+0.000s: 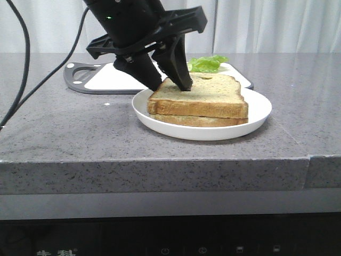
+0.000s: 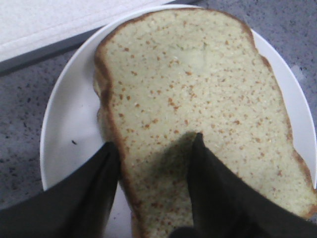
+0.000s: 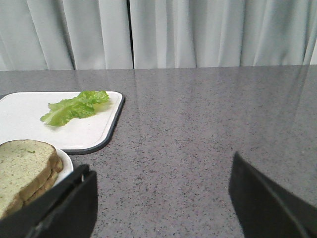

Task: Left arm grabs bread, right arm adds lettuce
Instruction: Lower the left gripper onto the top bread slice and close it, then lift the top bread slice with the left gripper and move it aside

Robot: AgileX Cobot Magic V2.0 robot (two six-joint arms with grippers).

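Nearest the front edge of the table (image 1: 64, 144) stands a white plate (image 1: 261, 109) carrying two stacked slices. Topmost is the bread (image 1: 208, 93): squarish, tan with darker flecks, brown crust all round, and a small dent near its rounded far edge, plain in my left wrist view (image 2: 198, 89). It is slightly thicker than the lower slice (image 1: 197, 120), whose edge shows beneath it.

My left gripper (image 1: 171, 84) is spread open astride the bread's left edge. One finger (image 2: 213, 198) rests its tip on the top face; the other finger (image 2: 89, 193) stands outside the crust, over the plate's bare white. Whether that outer finger touches the crust, I cannot tell. The bread lies flat, not lifted.

Behind the plate, toward the far edge, lies a white cutting board (image 1: 106, 80) with a dark rim. On it sits the lettuce (image 3: 74, 107), a small ruffled bright green bunch, partly hidden in the front view behind the bread (image 1: 209, 63).

My right gripper (image 3: 163, 198) is wide open above bare grey tabletop to the plate's right, fingers holding nothing, well apart from the lettuce.
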